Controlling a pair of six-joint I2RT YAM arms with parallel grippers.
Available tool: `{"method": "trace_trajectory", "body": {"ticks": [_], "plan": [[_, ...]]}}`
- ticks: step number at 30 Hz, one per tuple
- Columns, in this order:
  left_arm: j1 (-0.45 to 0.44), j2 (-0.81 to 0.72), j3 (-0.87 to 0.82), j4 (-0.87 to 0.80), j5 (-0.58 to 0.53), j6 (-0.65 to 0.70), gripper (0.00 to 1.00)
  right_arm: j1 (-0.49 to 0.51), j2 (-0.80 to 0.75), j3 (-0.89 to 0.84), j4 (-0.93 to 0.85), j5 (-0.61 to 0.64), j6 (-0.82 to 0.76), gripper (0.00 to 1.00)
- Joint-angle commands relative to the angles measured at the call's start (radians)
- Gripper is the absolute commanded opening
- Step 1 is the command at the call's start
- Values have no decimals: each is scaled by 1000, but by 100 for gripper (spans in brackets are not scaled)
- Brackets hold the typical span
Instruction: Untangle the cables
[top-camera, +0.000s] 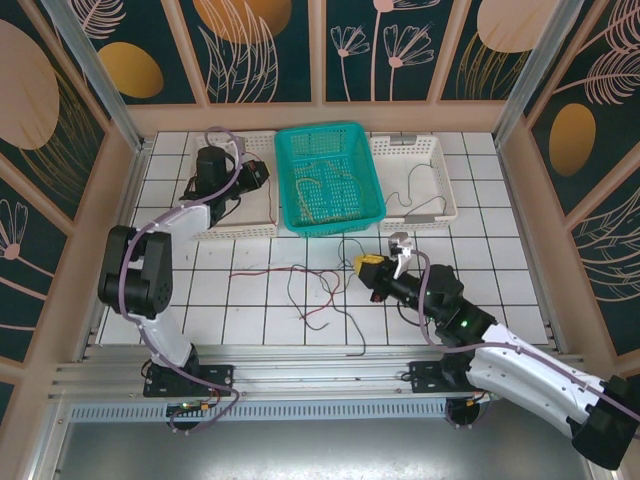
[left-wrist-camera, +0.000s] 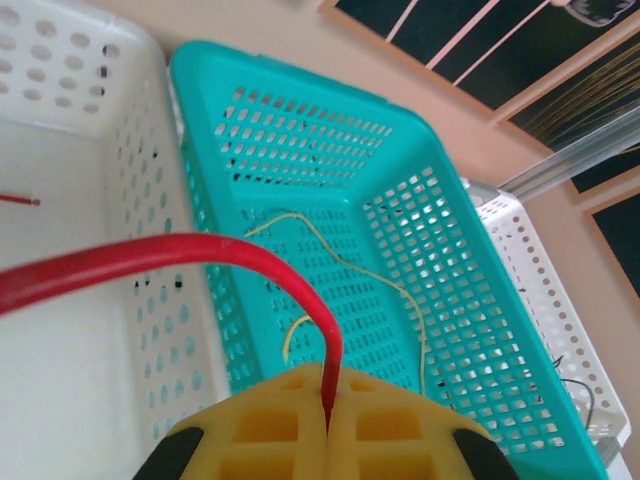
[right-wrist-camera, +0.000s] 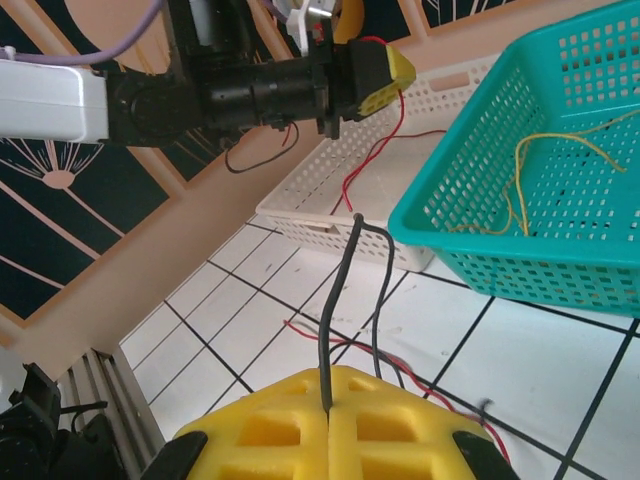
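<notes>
Hovering over the left white basket (top-camera: 245, 228), the left gripper (left-wrist-camera: 328, 395) has its yellow pads pressed together on a red cable (left-wrist-camera: 200, 250). The cable rises from the pinch and arcs away to the left above the basket's floor. In the right wrist view the same cable hangs from that gripper down into the basket.

Just to the right stands a teal basket (top-camera: 330, 220), touching the white one. It holds thin yellow-tan cables (top-camera: 322, 186) lying loose on its perforated floor.

In front of the teal basket, on the white tiled table (top-camera: 500, 290), a tangle of red and black cables (top-camera: 315, 290) lies spread across several tiles.

Right of the tangle, the right gripper (right-wrist-camera: 328, 390) hovers well above the tiles. Its yellow pads are closed on a black cable (right-wrist-camera: 335, 300), which stands up from the pinch and bends over towards the table.

Farthest right, beside the teal basket, a right white basket (top-camera: 420, 224) contains a second black cable (top-camera: 425, 195), curled on its floor.
</notes>
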Motion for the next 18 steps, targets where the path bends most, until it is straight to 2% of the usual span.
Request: {"method": "trace_trajectory", "body": {"ticks": [1, 10, 18], "plan": [[21, 39, 6, 94, 52, -5, 0, 0, -28, 21, -52, -2, 6, 0], [36, 105, -17, 139, 79, -29, 0, 1, -41, 21, -60, -14, 9, 0], [56, 161, 50, 82, 89, -14, 0, 7, -39, 18, -52, -28, 29, 0]]}}
